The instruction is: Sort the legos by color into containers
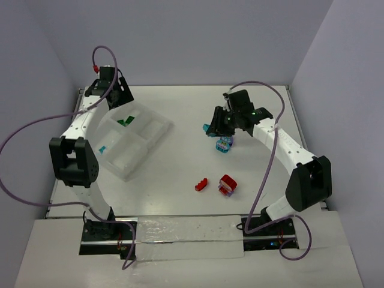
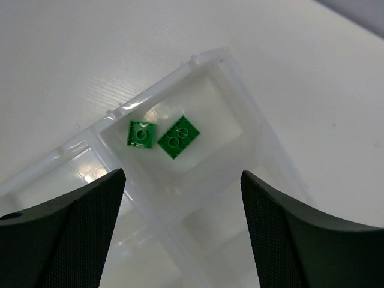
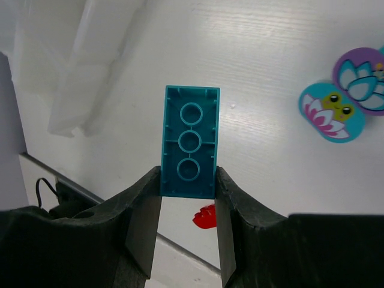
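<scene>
The right fingers [image 3: 144, 222] pinch a teal brick [image 3: 190, 143] by its end; only the wrist view shows its hollow underside. The left fingers [image 2: 66, 234] hang spread above the tray [image 2: 207, 60], with two green bricks [image 2: 178, 137] lying beyond them in a corner compartment.

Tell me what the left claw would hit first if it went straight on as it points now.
Probably the green bricks lying in a corner compartment of the white tray: the open left claw points down into it. Depth is unclear, so the compartment wall could come first.
</scene>
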You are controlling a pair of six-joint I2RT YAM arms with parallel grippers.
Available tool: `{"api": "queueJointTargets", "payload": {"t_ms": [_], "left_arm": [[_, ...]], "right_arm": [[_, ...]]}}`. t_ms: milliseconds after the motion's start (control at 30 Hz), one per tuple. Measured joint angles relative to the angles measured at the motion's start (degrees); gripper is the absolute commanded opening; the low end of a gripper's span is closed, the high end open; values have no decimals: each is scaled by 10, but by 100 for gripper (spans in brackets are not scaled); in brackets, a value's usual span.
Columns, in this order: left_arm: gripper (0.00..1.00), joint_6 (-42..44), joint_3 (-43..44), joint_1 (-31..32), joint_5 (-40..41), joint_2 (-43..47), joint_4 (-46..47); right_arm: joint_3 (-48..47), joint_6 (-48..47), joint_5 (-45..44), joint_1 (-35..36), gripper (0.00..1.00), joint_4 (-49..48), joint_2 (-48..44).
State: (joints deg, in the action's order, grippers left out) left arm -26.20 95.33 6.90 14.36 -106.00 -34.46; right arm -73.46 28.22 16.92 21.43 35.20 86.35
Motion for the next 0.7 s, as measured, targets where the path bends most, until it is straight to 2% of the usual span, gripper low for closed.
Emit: {"api": "queueJointTargets", "payload": {"t_ms": [167, 267, 400, 533, 700], "left_arm": [[87, 1, -20, -1, -53, 125, -17], [88, -5, -55, -6, -151, 206, -17], [89, -41, -125, -10, -325, 274, 27], [89, -107, -212, -6, -456, 287, 85], [94, -164, -242, 22, -529, 246, 97]], "right_arm": [[-15, -1, -6, 70, 0, -4, 4], [-55, -10, 3, 110, 0, -16, 22], [-73, -19, 34, 142, 0, -50, 30], [-74, -27, 39, 146, 0, -56, 30], [-83, -41, 36, 148, 0, -53, 31]]}}
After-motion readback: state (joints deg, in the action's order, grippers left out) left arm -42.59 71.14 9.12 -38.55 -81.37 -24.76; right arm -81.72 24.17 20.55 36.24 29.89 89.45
